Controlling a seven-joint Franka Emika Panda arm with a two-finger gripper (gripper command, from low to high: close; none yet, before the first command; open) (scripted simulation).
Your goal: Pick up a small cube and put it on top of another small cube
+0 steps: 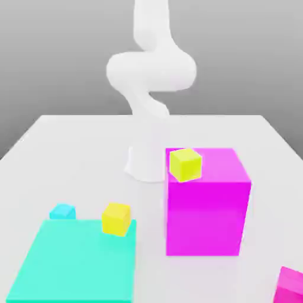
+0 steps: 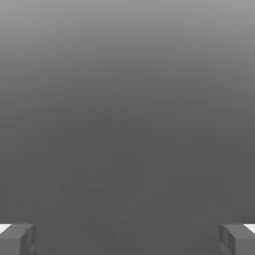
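White table (image 1: 71,154) bears unlabelled blocks: lime cube (image 1: 186,164) atop large magenta block (image 1: 207,213); gripper (image 2: 127,239) spread wide, empty

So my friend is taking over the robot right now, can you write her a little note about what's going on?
Hand: open, holding nothing.
Small pink cube: on the table at the exterior view's bottom right edge, partly cut off.
Lime cube: sitting on top of the big pink block.
Done: nothing yet, the pink cube is untouched.
Left: pick up the small pink cube and set it on the lime cube.
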